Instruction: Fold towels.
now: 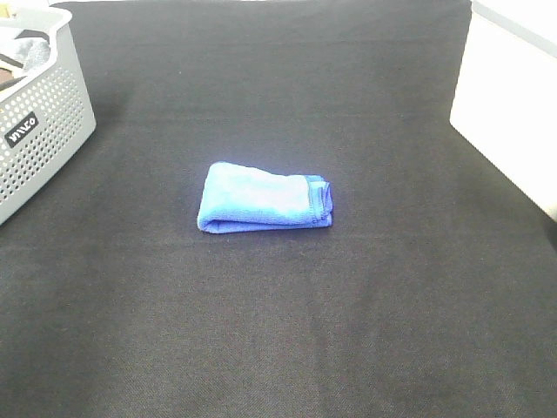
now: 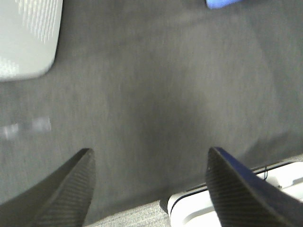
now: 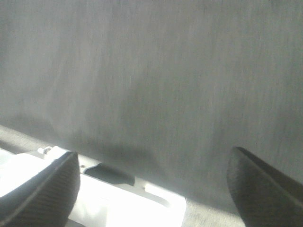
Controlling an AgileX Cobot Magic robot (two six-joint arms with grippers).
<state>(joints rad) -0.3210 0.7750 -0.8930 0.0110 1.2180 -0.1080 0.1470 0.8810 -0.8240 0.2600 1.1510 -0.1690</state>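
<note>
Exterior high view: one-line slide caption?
Folded blue towel lies mid-table on the dark cloth; grey perforated basket at the far left, no arms in frame.

Even, soft daylight fills the exterior high view, sharp enough to show the weave of the dark table; a white surface at 2 o'clock is overexposed. Both wrist views are soft and blurred. White glare burns out the edge beyond the table in the right wrist view.
</note>
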